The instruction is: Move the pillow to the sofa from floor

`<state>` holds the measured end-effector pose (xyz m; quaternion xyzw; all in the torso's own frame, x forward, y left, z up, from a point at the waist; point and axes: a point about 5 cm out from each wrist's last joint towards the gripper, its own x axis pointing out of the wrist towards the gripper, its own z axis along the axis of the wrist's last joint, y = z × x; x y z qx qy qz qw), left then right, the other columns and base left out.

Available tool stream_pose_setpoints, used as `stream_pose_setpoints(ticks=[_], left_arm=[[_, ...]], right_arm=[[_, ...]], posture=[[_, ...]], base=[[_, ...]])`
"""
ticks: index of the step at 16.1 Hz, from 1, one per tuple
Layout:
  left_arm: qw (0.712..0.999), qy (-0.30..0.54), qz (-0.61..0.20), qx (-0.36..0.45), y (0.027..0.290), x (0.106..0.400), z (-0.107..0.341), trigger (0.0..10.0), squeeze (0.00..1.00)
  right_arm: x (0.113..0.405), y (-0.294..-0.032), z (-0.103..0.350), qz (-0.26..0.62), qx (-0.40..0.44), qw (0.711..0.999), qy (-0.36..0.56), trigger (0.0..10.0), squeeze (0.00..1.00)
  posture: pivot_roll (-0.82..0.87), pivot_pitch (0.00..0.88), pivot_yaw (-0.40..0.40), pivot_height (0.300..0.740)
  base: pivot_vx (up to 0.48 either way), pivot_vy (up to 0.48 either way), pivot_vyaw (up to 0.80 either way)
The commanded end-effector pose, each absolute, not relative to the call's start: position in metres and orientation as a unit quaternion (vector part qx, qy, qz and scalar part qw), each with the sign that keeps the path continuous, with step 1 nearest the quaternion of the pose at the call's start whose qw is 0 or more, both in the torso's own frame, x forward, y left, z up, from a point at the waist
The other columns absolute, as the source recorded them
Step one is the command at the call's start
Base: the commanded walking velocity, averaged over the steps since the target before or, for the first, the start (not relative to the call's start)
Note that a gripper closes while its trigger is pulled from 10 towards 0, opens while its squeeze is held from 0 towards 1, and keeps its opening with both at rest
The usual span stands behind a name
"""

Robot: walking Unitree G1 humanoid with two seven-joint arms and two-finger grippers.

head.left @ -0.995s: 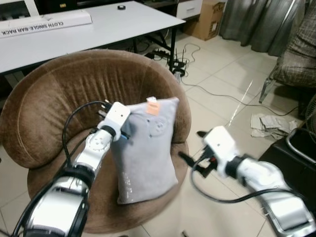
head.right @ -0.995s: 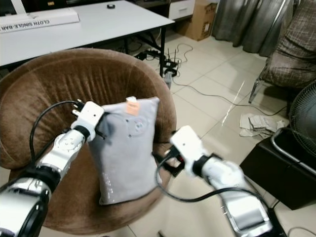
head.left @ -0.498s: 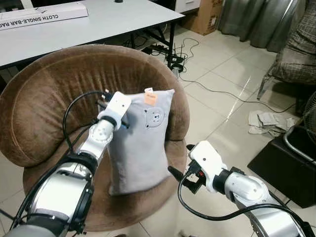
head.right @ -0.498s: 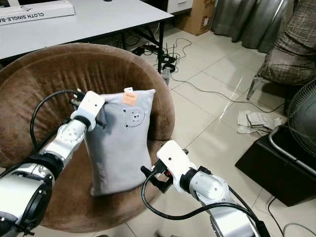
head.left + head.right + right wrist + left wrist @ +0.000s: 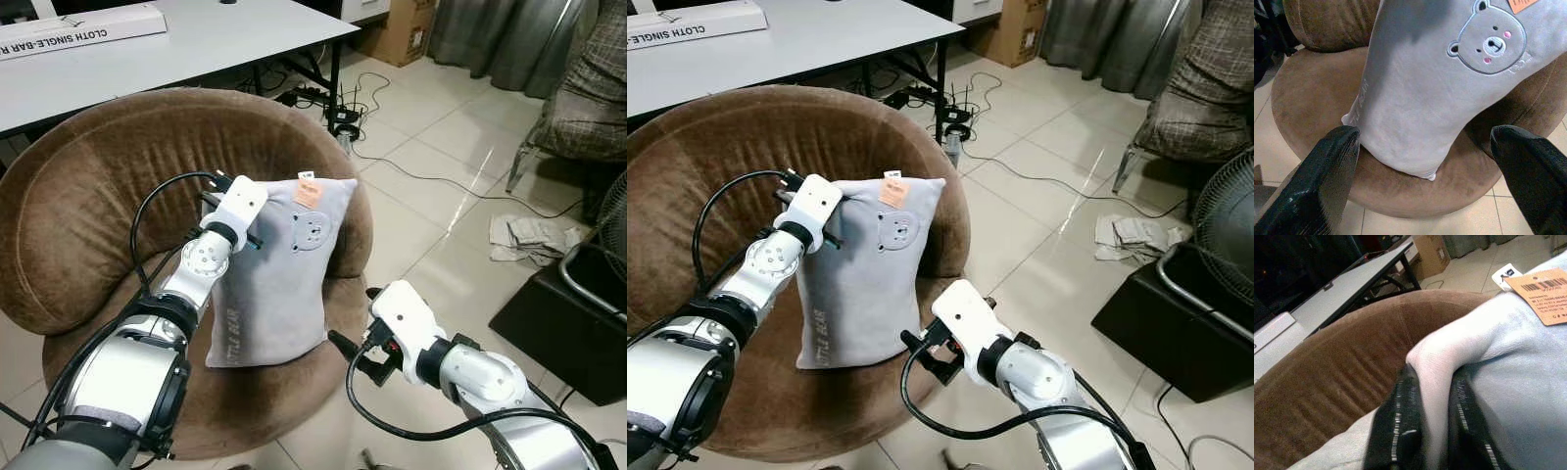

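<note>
Releasing should wait: left tool pinches the grey bear-print pillow's ten-o'clock corner on the brown round velvet sofa, right tool open, empty.

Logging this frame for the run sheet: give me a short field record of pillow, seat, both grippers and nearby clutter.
pillow: grey pillow with a bear face and orange tag, standing on the seat, leaning on the backrest
seat: round brown sofa chair
left gripper: left gripper shut on the pillow's upper corner
right gripper: right gripper open, in front of the chair, apart from the pillow
behind: white table with a long white box
floor: cables, crumpled paper, fan
</note>
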<state>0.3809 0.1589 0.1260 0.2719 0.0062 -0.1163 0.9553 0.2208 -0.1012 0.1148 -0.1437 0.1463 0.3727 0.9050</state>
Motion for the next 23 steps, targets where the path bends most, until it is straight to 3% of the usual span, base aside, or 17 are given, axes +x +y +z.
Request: stream_pose_setpoints(ticks=[1,10,11,12,13,14,19,23], left_arm=[[0.951,-0.018,-0.129,0.280,0.154,0.385,0.138,10.0,1.00],[0.949,-0.028,-0.157,0.272,0.148,0.386,0.143,10.0,1.00],[0.965,-0.019,-0.167,0.204,0.144,0.386,0.141,10.0,1.00],[0.965,-0.019,-0.167,0.204,0.144,0.386,0.141,10.0,1.00],[0.980,-0.016,-0.164,0.111,0.140,0.383,0.135,10.0,0.25],[0.985,-0.012,-0.155,0.068,0.139,0.379,0.129,10.0,0.00],[0.985,0.003,-0.159,0.061,0.139,0.338,0.092,10.0,0.00],[0.985,0.006,-0.163,0.062,0.146,0.319,0.094,10.0,0.00]], right_arm=[[0.219,-0.100,0.117,0.369,-0.144,0.907,0.144,10.0,0.00],[0.225,-0.097,0.117,0.365,-0.143,0.910,0.138,10.0,0.00],[0.233,-0.102,0.117,0.327,-0.147,0.924,0.132,10.0,0.00],[0.233,-0.102,0.117,0.327,-0.147,0.924,0.132,10.0,0.00],[0.248,-0.115,0.116,0.254,-0.143,0.947,0.134,10.0,0.00],[0.256,-0.123,0.114,0.216,-0.130,0.958,0.140,10.0,0.00],[0.285,-0.161,0.097,0.098,-0.071,0.976,0.178,10.0,0.00],[0.289,-0.166,0.078,0.078,-0.073,0.971,0.213,10.0,0.00]], posture=[[-0.20,0.057,0.001,0.740],[-0.19,0.038,0.010,0.740],[-0.16,0.004,0.019,0.740],[-0.16,0.004,0.019,0.740],[-0.13,0.000,0.023,0.740],[-0.11,0.000,0.018,0.740],[0.03,0.000,0.006,0.740],[0.06,0.000,0.013,0.740]], base=[[0.000,0.000,0.00],[0.000,0.000,0.00],[0.000,0.000,0.00],[0.000,0.000,0.00],[0.000,0.000,0.00],[0.000,0.000,0.00],[0.000,0.000,0.00],[0.000,0.000,0.00]])
